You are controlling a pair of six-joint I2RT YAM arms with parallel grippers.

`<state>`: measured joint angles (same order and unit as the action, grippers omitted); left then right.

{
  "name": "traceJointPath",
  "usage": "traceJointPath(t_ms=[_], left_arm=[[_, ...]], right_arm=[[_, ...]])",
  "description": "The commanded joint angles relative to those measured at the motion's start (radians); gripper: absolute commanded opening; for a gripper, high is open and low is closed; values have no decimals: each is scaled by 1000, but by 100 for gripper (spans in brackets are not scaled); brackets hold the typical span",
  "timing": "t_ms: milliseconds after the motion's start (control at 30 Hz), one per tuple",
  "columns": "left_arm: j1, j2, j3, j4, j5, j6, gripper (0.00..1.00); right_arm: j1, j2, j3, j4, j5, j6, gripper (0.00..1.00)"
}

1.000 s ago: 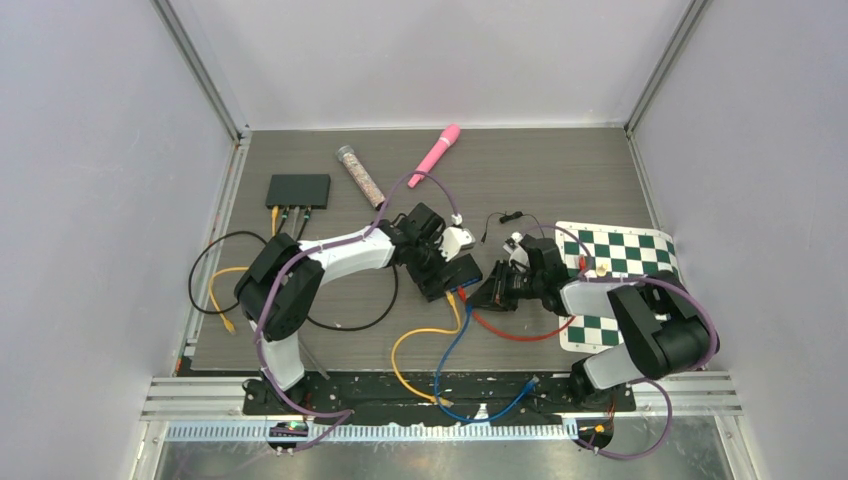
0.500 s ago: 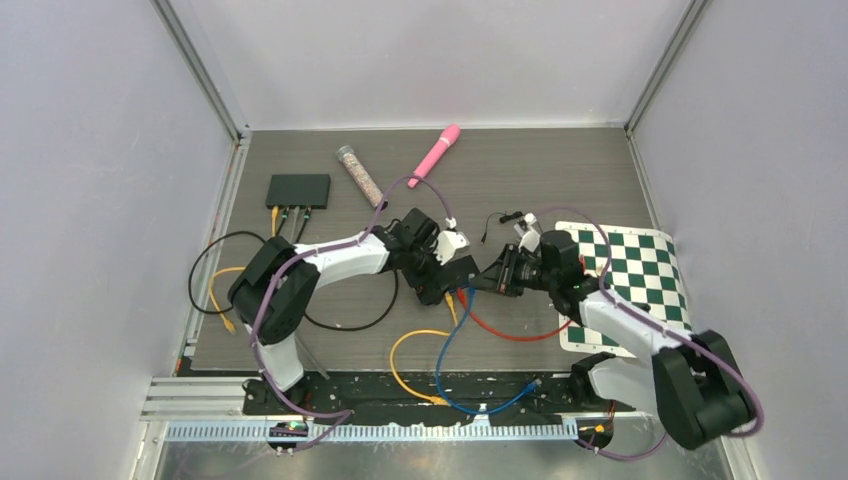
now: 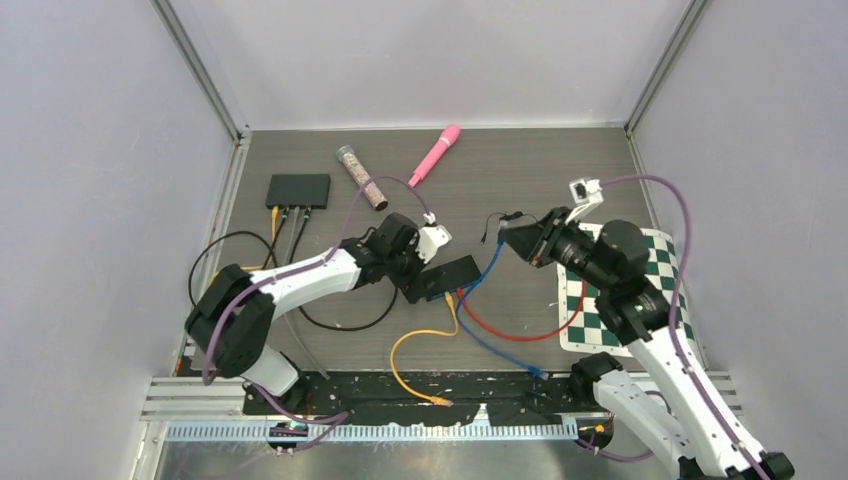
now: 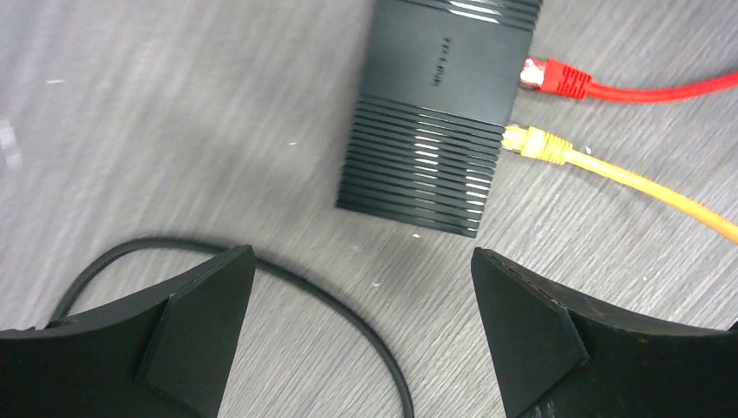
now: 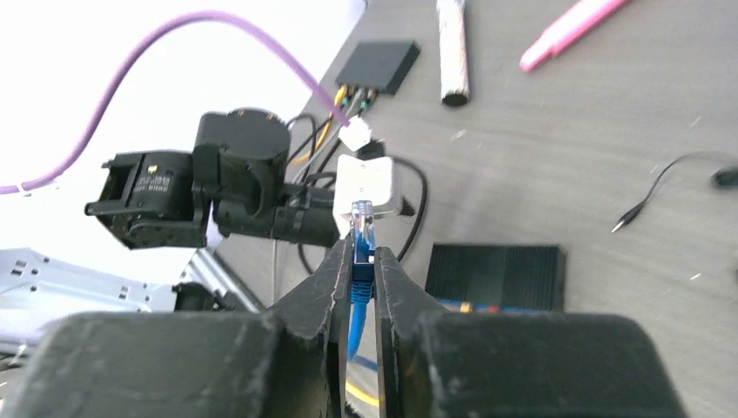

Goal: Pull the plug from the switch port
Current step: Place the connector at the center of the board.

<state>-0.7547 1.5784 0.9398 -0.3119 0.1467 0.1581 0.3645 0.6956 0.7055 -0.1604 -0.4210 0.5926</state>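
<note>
The black switch [image 3: 452,273] [image 4: 435,113] lies mid-table with a red plug [image 4: 557,78] and a yellow plug [image 4: 540,144] still in its ports. My right gripper [image 3: 507,236] [image 5: 363,252] is raised above and to the right of the switch, shut on the blue plug [image 5: 362,231]. The blue cable [image 3: 487,268] hangs from the plug down to the table. My left gripper [image 3: 413,284] [image 4: 361,261] stands open just left of the switch, with only table and a black cable [image 4: 383,340] between its fingers.
A second black switch [image 3: 298,189] with cables sits back left. A glitter tube [image 3: 360,176] and pink stick [image 3: 435,153] lie at the back. A chessboard mat [image 3: 650,255] is on the right. Red [image 3: 520,335] and yellow [image 3: 410,345] cables loop in front of the switch.
My right gripper has risen and drawn back to the right, carrying the blue plug clear of the switch. My left gripper has opened wide and backed off the switch to the left.
</note>
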Motion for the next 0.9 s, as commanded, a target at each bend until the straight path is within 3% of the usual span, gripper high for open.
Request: traceJointPath(t_ms=[0, 167, 400, 633, 867], left_arm=[[8, -176, -71, 185, -177, -79, 100], [18, -348, -191, 377, -353, -150, 100], [51, -457, -218, 384, -390, -245, 99], [66, -488, -242, 336, -430, -308, 100], [73, -504, -303, 419, -408, -354, 100]], right_arm=[[-4, -74, 149, -115, 159, -120, 5], [-4, -73, 278, -158, 255, -174, 5], [-8, 123, 492, -220, 362, -248, 5], [-80, 362, 577, -291, 226, -238, 5], [-188, 680, 608, -197, 72, -246, 5]])
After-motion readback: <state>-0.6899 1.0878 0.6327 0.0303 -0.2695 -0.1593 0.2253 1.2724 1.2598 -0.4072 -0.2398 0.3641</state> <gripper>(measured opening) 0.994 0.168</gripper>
